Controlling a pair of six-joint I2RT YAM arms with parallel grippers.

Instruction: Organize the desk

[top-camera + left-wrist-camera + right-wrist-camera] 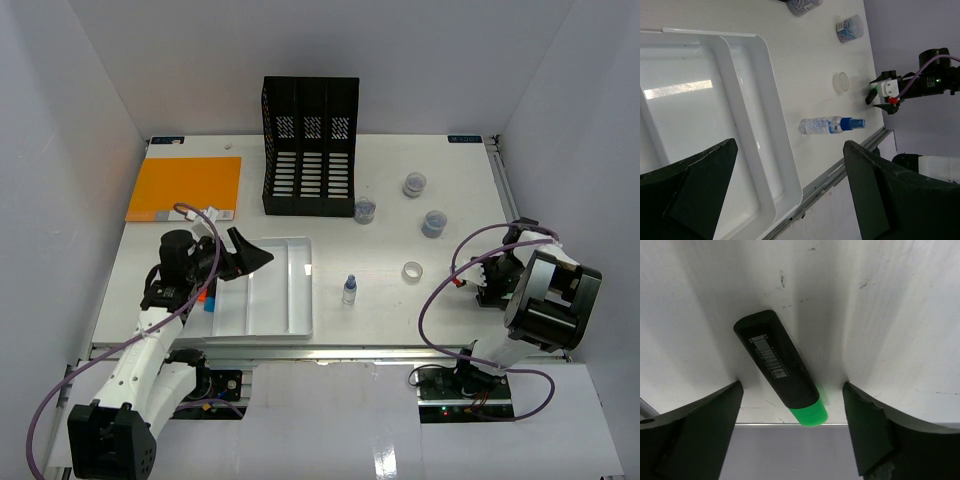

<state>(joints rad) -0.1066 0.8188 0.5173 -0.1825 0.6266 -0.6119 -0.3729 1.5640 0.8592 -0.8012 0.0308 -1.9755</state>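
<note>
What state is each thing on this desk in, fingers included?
Left fingers, open, empty, above the tray.
Right fingers, open, either side of the highlighter.
Highlighter, lying flat on the desk, not held.
Tray, flat, things in the left compartment, the others empty.
Spray bottle, upright, blue top on.
File rack, upright.
Orange folder, flat, closed.

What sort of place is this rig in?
Probably a lab test cell staged as an office desk: plain white panels wall in the large white tabletop with metal rail edges, which carries a black mesh three-slot file holder, a flat orange folder and a white compartmented plastic tray.
</note>
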